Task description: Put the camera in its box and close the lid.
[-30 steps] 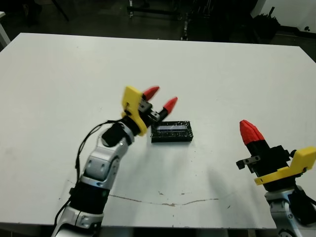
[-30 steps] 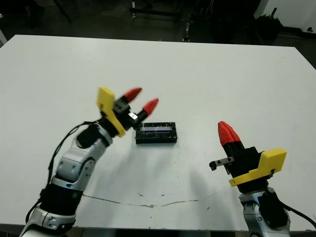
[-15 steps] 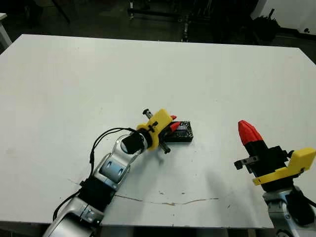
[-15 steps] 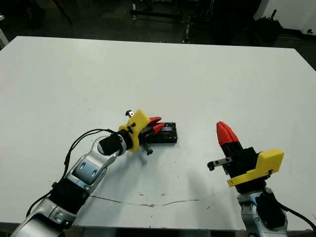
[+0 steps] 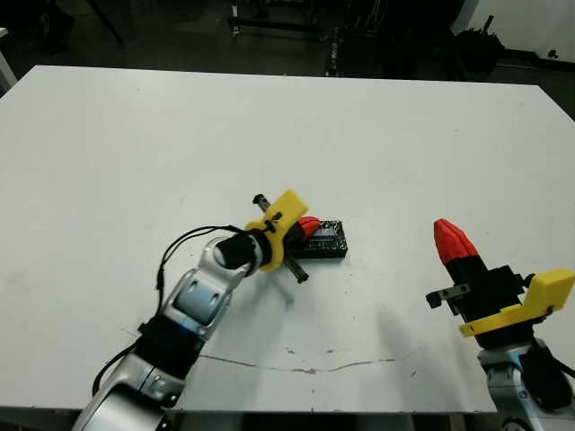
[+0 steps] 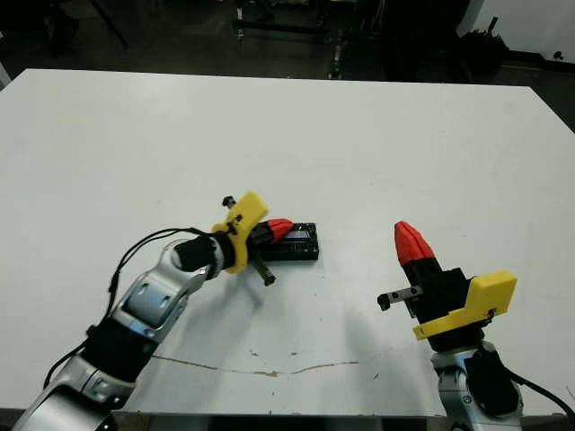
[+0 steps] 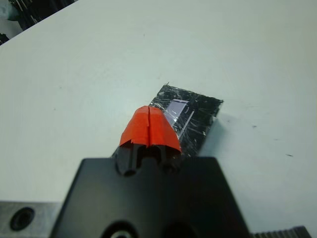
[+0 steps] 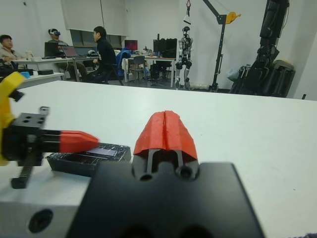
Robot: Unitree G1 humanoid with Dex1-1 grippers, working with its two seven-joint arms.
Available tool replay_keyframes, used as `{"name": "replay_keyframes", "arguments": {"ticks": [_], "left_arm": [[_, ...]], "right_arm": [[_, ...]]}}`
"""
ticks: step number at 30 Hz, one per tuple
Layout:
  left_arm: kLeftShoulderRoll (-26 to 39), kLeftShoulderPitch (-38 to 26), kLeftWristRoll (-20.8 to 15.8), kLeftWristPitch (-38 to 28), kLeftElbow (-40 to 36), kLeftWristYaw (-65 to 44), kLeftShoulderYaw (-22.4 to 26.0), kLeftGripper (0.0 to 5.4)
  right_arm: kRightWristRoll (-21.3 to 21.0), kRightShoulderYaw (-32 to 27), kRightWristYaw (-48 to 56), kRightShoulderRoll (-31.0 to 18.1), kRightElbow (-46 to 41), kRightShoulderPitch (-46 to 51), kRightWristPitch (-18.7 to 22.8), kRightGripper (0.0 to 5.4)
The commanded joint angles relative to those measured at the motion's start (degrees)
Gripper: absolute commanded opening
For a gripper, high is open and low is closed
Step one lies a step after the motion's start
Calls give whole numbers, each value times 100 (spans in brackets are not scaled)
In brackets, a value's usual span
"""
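The lid (image 5: 327,236), a glossy black slab with a pale streak, lies flat on the black box (image 8: 78,164) at the middle of the table. Only the box's dark side wall shows under it. The camera is hidden. My left gripper (image 5: 308,225) is shut, its red tips resting on the lid's left end; the left wrist view shows the tips (image 7: 150,124) together over the lid (image 7: 192,115). My right gripper (image 5: 454,241) is shut and holds nothing. It points forward, about level, above the table near the front right, well apart from the box.
A thin dark crack (image 5: 305,366) runs along the table near its front edge. Beyond the far edge, people sit at desks (image 8: 101,52), and a standing robot (image 8: 184,44) and dark equipment are there too.
My left gripper has gone from open and raised beside the box to shut, swung down with its tips on the lid's left end. The right arm has not moved.
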Motion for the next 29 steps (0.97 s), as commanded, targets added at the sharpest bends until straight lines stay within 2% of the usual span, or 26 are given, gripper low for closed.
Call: {"name": "replay_keyframes", "arguments": {"ticks": [1,8,12,14,16,20,24,29], "left_arm": [[88,172,-428,85,-718,119,572,1],[71,309,-1440,-567,-1684,519,1939,1],[55,488,-1754,-1072,-1913,773,2469,1],[-2,676,-1636,-1679,-1795,894,2605,1],[9,930,-1333,-2238,-1629,1055,2627,1],[-12,1379,-879,-2888,-1323,1308,2473,1],[-118,1707,-576,-3324,-1014,1485,2229,1],[-303,1874,-563,-3286,-908,1741,2026,1]], "right_arm": [[-27,-7,-46,0,17,30,-17,0],[-9,4,-65,21,49,-34,0,0],[-136,-1,-199,37,21,-103,13,0],[-172,-11,-277,91,67,-181,-57,0],[-234,-30,-397,180,152,-288,-138,0],[-241,-51,-727,420,247,-456,-107,0],[-407,-9,-1041,599,302,-540,-100,0],[-457,25,-1140,645,251,-535,-10,0]]}}
